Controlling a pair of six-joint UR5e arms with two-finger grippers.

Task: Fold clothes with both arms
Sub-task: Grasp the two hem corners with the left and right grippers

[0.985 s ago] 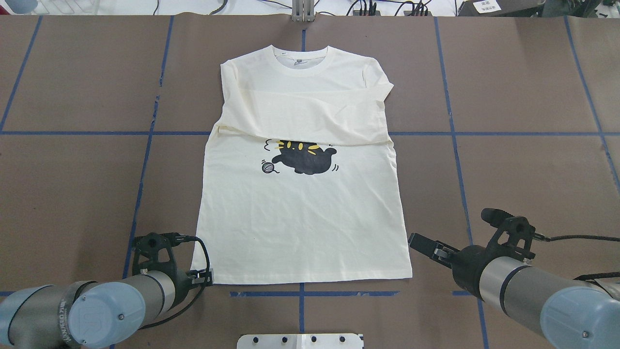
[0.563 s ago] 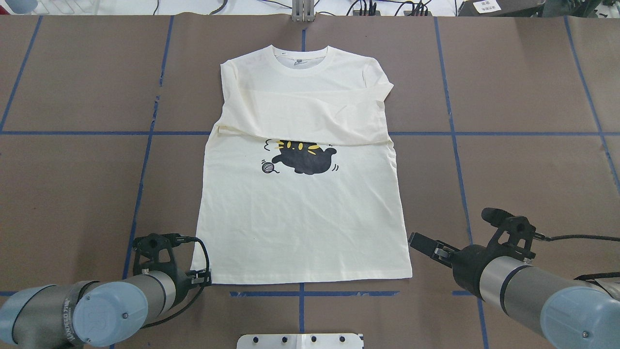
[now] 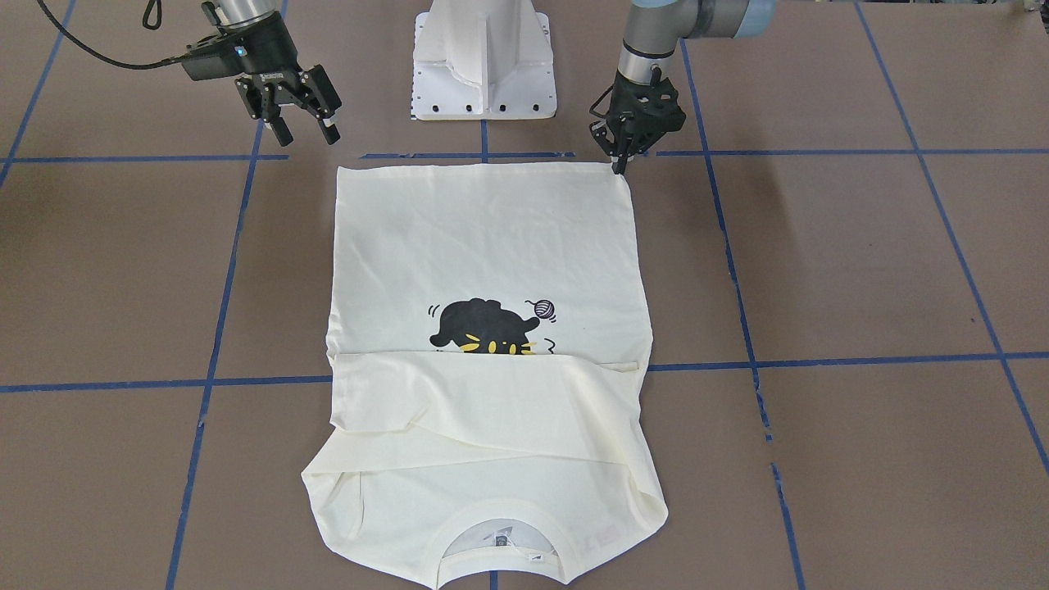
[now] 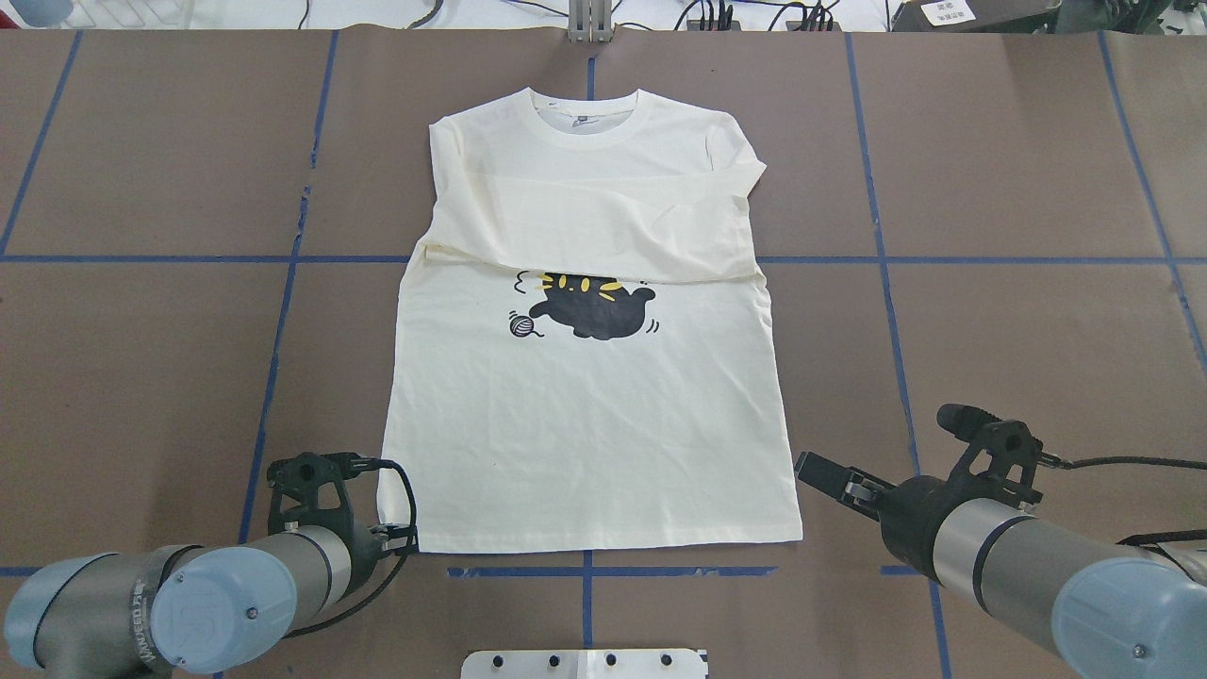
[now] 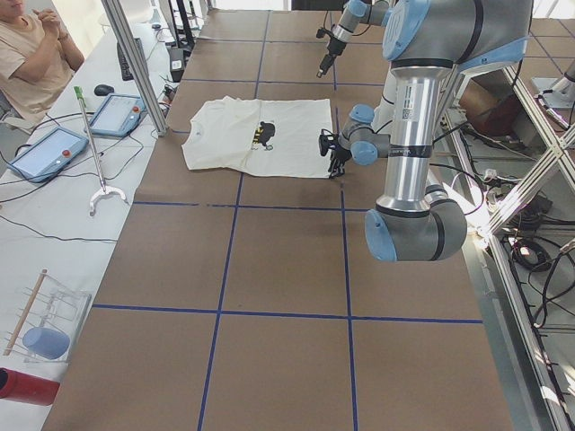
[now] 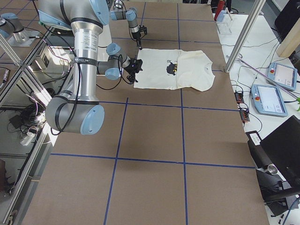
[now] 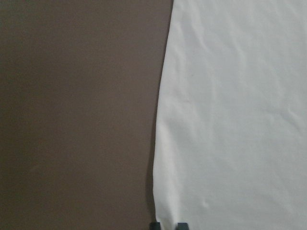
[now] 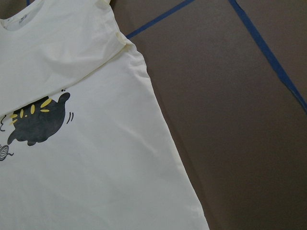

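Observation:
The cream shirt (image 4: 585,424) lies flat on the brown table with its black cat print (image 4: 589,306) up and the chest cloth folded down over the top of the print. Its collar points away from me. My left gripper (image 3: 617,166) stands tip-down on the hem's left corner (image 4: 401,539). In the left wrist view its two fingertips (image 7: 156,225) sit close together on the shirt's (image 7: 230,120) edge. My right gripper (image 3: 307,131) hangs open above the table, a short way off the hem's right corner (image 4: 797,536), holding nothing. The right wrist view shows the shirt's (image 8: 86,158) side edge.
The white pedestal base (image 3: 483,57) stands just behind the hem. Blue tape lines (image 4: 585,571) cross the brown table. A seated person (image 5: 31,54) and tablets (image 5: 117,115) are past the collar end, beside an aluminium post (image 5: 135,63).
My left arm has come down slightly, settling its gripper on the hem's left corner. The right arm and the shirt have not moved.

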